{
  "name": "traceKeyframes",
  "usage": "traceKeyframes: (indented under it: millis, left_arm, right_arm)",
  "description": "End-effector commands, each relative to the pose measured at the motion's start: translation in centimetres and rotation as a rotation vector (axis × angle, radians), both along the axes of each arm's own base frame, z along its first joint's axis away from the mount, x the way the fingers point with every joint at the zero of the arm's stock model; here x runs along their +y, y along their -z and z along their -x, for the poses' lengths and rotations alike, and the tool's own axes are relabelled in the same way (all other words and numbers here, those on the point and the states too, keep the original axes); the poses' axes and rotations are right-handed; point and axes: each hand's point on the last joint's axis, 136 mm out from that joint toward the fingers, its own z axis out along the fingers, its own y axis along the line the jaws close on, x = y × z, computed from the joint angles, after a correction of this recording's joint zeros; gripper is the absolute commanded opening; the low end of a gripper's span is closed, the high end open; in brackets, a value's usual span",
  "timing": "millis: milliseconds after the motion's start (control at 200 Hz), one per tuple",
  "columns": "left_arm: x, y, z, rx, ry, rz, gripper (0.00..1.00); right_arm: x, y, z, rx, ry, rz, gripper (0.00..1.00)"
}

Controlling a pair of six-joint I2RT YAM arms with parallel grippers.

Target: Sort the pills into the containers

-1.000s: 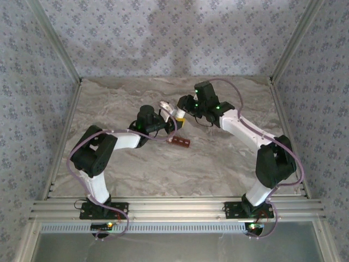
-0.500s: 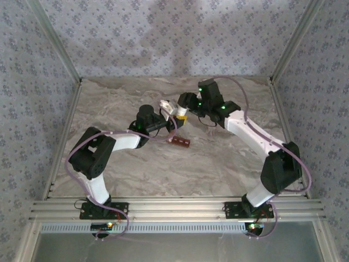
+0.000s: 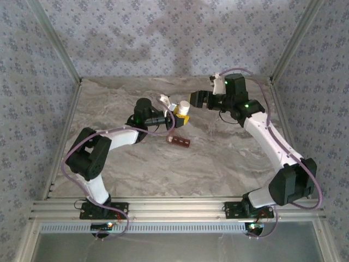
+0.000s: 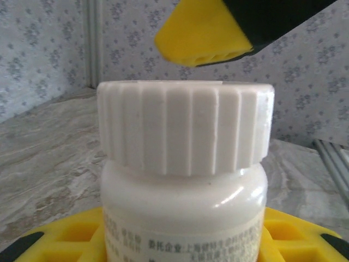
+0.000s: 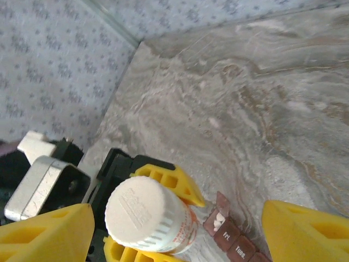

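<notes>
A white bottle (image 3: 184,107) with a ribbed cap (image 4: 185,128) and an orange-red band (image 5: 188,226) stands upright, and my left gripper (image 3: 180,116) is shut on its body, with the yellow fingers (image 5: 163,177) on either side. My right gripper (image 3: 197,99) hangs open just right of and above the cap, touching nothing. One of its yellow fingertips (image 4: 204,38) shows above the cap. The containers (image 3: 179,142), a dark red-brown strip, lie on the table just in front of the bottle. One end lid is up, and white pills (image 5: 218,221) lie in that compartment.
The marble tabletop (image 3: 218,158) stretches out around the strip. Patterned walls (image 3: 163,38) close in the back and sides, and a metal rail (image 3: 174,210) runs along the near edge.
My right gripper has opened, let go of the bottle's cap and drawn back up and to the right. The left gripper keeps its hold on the bottle.
</notes>
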Motion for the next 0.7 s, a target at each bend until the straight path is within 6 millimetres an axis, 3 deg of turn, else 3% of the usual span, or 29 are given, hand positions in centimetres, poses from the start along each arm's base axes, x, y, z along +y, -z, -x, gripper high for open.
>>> traceKeyframes:
  millis: [0,175,405,565,695]
  left_arm:
    - [-0.1,-3.3,1.4,-0.011,0.083,0.036,0.00]
    - [0.0,-3.7,1.7,-0.016,0.096,0.035,0.00]
    - [0.0,-4.2,1.9,-0.027,0.099,0.040,0.00]
    - [0.0,-4.5,1.9,-0.032,0.101,0.042,0.00]
    - [0.0,-4.5,1.9,-0.033,0.104,0.042,0.00]
  right_arm:
    - [2.0,-0.5,1.3,-0.044,-0.154,0.040,0.82]
    - [3.5,-0.1,1.2,-0.034,-0.185,0.072,0.82]
    - [4.1,1.1,0.9,-0.009,-0.191,0.085,0.77]
    - [4.3,1.6,0.9,0.008,-0.193,0.085,0.70]
    - [4.4,2.0,0.9,0.014,-0.191,0.086,0.58]
